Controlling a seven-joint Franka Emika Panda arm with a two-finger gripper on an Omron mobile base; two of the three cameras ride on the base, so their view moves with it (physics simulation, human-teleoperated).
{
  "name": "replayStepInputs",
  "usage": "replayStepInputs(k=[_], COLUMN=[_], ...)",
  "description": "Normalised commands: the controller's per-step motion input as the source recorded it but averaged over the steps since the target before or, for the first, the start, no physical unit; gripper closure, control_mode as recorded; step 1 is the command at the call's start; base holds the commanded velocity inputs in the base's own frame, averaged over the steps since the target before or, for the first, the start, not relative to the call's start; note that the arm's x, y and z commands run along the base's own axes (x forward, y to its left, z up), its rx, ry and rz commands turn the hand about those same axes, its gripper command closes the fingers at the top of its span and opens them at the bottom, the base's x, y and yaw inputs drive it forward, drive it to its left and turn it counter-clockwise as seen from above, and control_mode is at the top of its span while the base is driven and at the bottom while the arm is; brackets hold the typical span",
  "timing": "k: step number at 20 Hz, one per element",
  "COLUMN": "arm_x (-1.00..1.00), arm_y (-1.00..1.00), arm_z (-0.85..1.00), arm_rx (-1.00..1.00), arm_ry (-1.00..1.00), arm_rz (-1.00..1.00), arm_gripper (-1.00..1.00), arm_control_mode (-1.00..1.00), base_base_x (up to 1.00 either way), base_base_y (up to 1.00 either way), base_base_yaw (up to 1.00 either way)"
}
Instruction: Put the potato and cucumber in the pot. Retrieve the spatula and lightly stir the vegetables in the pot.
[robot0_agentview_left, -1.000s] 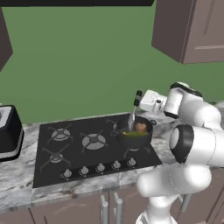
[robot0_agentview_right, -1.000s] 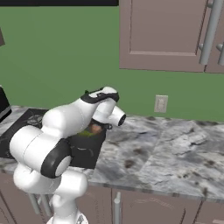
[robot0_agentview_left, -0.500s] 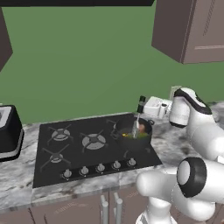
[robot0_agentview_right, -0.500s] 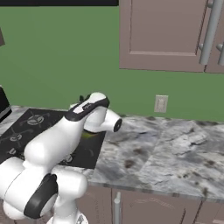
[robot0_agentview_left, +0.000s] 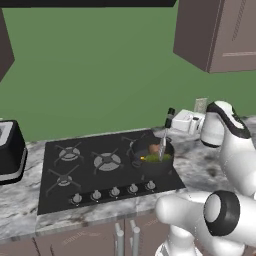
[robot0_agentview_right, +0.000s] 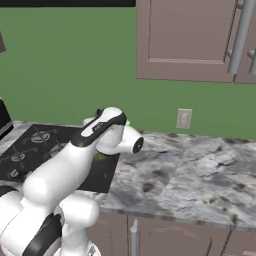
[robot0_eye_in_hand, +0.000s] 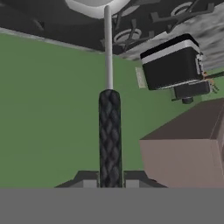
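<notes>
Reaching sideways, fingers (robot0_eye_in_hand: 109, 181) pinch spatula (robot0_agentview_left: 166, 131) over pot (robot0_agentview_left: 150, 161).

- The pot (robot0_agentview_left: 150, 157): round, low, dark grey-black; it sits upright on the right rear burner of the black cooktop.
- The potato (robot0_agentview_left: 153, 148): small reddish-brown lump inside the pot, toward its rear.
- The cucumber (robot0_agentview_left: 152, 158): green oblong lying inside the pot, just in front of the potato.
- The spatula (robot0_agentview_left: 164, 136): thin pale shaft with a dark braided handle (robot0_eye_in_hand: 109, 135); it stands near upright, handle uppermost, lower end down inside the pot beside the vegetables.
</notes>
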Motion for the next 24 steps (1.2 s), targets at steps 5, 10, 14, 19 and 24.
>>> replayStepInputs(k=[5,10,14,19,24], arm_x=[0.37,0.3,0.24,0.11,-0.05], arm_y=[-0.22,-0.02,0.06,0.3,0.42], arm_z=[0.01,-0.1,-0.01,-0.09,-0.18], arm_rx=[-0.01,-0.09,-0.1,-0.05,-0.01], arm_ry=[0.0,-0.1,-0.28,-0.27,-0.04], arm_rz=[0.0,0.0,0.0,0.0,0.0], arm_gripper=[1.0,1.0,1.0,1.0,1.0], arm_control_mode=[-1.0,-1.0,-1.0,-1.0,-1.0], base_base_x=[0.0,0.0,0.0,0.0,0.0], base_base_y=[0.0,0.0,0.0,0.0,0.0], base_base_yaw=[0.0,0.0,0.0,0.0,0.0])
